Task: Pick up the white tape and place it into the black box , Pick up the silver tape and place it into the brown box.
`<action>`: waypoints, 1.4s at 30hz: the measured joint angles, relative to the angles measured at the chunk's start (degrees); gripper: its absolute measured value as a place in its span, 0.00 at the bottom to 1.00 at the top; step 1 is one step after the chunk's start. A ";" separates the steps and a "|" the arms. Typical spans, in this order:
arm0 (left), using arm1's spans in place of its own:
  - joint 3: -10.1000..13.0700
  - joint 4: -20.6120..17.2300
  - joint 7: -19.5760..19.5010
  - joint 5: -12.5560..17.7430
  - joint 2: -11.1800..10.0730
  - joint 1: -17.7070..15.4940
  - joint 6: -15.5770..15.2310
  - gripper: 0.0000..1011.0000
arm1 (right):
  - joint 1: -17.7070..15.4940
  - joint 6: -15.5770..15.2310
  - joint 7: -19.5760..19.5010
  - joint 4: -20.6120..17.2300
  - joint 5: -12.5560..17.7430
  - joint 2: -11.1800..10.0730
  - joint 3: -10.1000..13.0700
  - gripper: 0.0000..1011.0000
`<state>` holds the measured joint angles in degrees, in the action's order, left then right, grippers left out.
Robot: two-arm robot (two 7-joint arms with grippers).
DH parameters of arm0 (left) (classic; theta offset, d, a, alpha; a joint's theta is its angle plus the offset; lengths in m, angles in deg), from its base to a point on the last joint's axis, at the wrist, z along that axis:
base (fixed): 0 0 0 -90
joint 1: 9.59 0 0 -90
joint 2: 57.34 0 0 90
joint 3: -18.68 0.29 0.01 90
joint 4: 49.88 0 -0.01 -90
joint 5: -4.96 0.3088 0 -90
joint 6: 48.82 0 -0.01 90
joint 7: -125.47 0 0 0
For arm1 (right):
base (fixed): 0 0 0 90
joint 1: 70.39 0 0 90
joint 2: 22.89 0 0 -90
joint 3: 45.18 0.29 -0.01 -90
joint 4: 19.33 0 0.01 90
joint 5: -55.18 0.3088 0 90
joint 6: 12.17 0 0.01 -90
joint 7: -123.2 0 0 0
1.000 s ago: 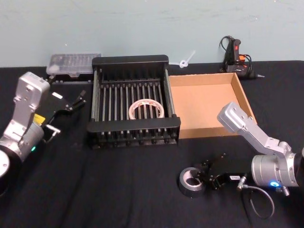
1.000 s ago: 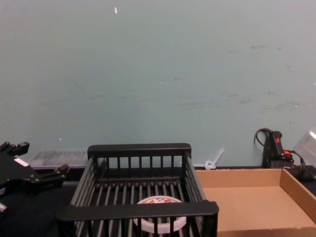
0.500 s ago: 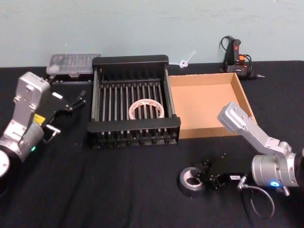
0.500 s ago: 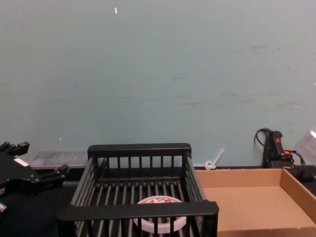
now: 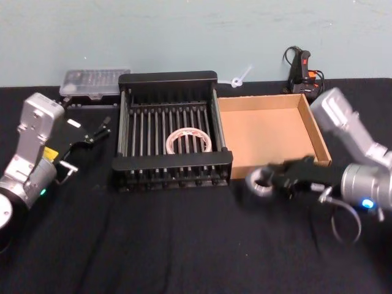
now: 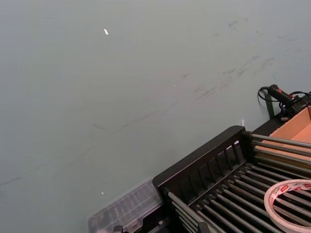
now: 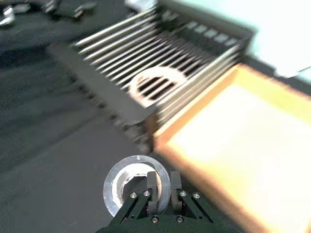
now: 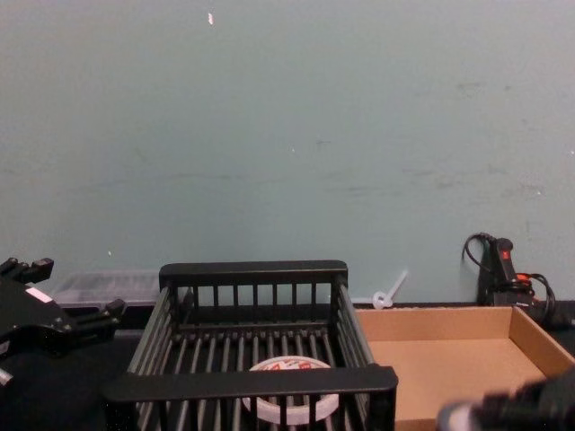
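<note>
Blurring across the right wrist view: black box (image 7: 160, 73), white tape (image 7: 158, 87) and brown box (image 7: 243, 141) all smeared. Showing sharper there, the silver tape (image 7: 136, 187), though hiding its near rim behind the right pincer (image 7: 164, 191). Cutting off at the chest view's lower edge: silver tape (image 8: 460, 420) and right pincer (image 8: 530, 404), both blurred. Hiding partly behind the black box's front rim (image 8: 252, 384), the white tape (image 8: 289, 368). Clipping the left pincer (image 8: 36, 314) at the edge.

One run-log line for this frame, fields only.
white tape: in black box | right gripper: shut on silver tape, near brown box front wall | left gripper: idle, left of crate
</note>
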<state>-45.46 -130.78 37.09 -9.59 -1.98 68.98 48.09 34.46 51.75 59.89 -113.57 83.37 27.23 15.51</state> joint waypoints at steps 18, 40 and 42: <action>0.00 0.00 0.00 0.00 0.00 0.00 0.00 0.99 | 7.50 1.57 -4.60 10.46 -3.84 6.53 3.62 0.17; 0.00 0.00 0.00 0.00 0.00 0.00 0.00 0.99 | 12.33 2.84 -4.17 19.47 -6.63 10.79 3.48 0.17; 0.00 0.00 0.00 0.00 0.00 0.00 0.00 0.99 | 12.30 2.82 -4.17 19.41 -6.61 10.76 3.47 0.17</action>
<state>-45.46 -130.78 37.09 -9.59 -1.98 68.98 48.09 46.77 54.58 55.72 -94.16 76.76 37.99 18.98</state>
